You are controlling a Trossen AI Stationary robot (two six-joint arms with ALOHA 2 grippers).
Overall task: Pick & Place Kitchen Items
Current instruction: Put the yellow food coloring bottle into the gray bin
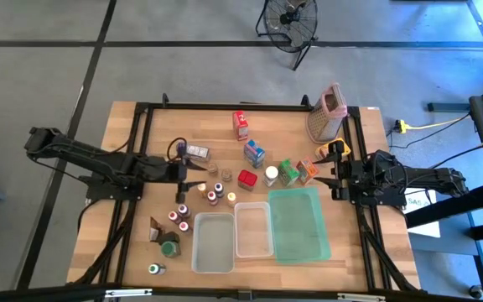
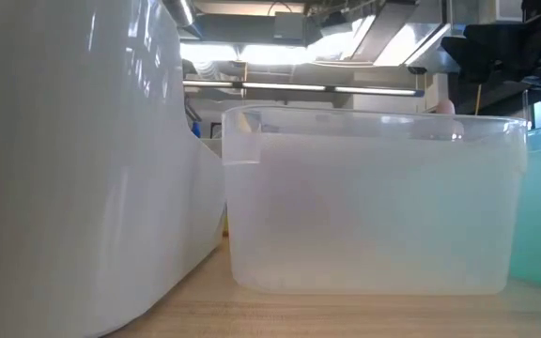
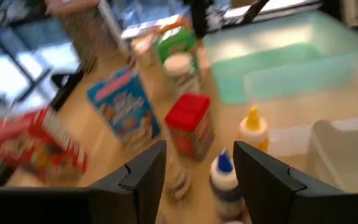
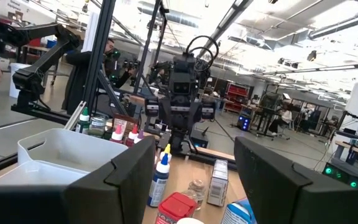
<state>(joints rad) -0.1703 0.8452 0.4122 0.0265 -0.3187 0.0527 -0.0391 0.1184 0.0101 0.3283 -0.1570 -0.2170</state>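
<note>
High view: cartons (image 1: 255, 153) crowd mid-table.

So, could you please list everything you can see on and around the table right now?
Table: one, wooden, centre of the high view.
Clear tubs: two, side by side at the near edge.
Green tray: one, right of the tubs.
Grater: one, metal with pink top, far right corner.
Cartons: red at the far side, blue, red, green and orange mid-table.
Small bottles and jars: about a dozen, mixed caps, left of the tubs.
Fan: one, black, on the floor beyond the table.
Left end effector: open, by the bottles.
Right end effector: open, beside the orange carton.
</note>
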